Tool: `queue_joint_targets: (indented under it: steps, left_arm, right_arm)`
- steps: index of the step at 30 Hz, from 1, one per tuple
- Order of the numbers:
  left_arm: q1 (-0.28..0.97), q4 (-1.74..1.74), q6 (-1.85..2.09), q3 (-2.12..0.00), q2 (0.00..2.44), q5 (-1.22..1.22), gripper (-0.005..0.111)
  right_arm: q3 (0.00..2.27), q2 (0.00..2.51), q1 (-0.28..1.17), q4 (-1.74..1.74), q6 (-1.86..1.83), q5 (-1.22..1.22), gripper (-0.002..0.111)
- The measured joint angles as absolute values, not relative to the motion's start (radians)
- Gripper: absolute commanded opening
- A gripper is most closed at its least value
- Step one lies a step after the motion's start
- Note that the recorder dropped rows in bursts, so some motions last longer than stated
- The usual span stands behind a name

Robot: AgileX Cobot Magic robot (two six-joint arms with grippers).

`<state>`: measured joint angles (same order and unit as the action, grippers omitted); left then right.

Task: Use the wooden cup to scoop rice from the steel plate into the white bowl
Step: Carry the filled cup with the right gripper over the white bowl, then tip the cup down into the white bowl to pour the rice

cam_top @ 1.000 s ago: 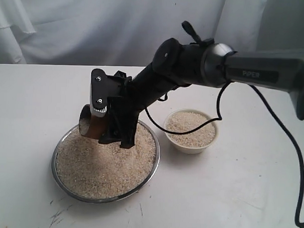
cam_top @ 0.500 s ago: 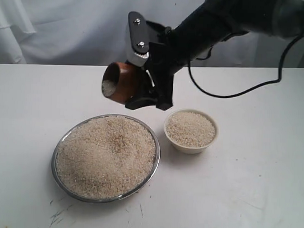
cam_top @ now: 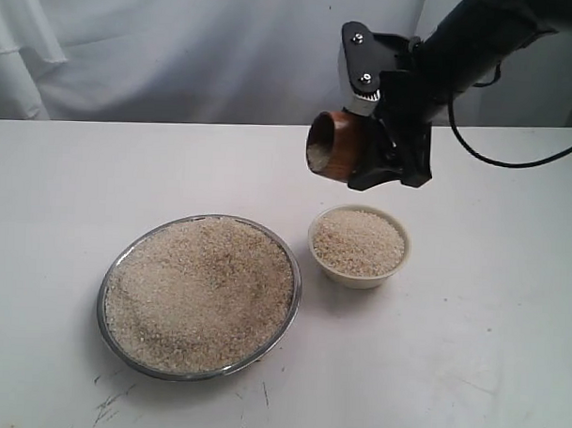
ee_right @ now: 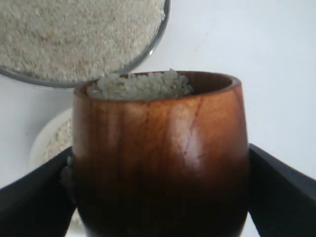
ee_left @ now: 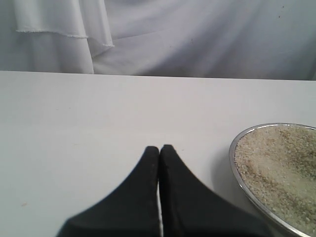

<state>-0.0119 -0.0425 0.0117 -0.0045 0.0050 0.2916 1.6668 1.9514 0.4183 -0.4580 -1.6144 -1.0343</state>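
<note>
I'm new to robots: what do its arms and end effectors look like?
Mostly matt black. The right arm is a thick black tube with a thin black cable trailing off it. The right end effector has a pale silver bracket with two screws and flat black fingers. The left end effector is two black wedges tapering to rounded tips.

The white table (cam_top: 61, 187) carries the steel plate (cam_top: 103, 297) heaped with rice (cam_top: 199, 295) and, just beside it, the white bowl (cam_top: 359, 276)
</note>
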Motion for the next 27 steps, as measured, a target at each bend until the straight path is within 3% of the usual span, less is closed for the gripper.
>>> queue_joint_targets:
  steps: [27]
  left_arm:
    - [-0.012,-0.042,0.012,-0.005,0.005,0.292,0.000]
  right_arm:
    - [1.667,2.070,0.450,-0.055,-1.585,-1.030,0.000]
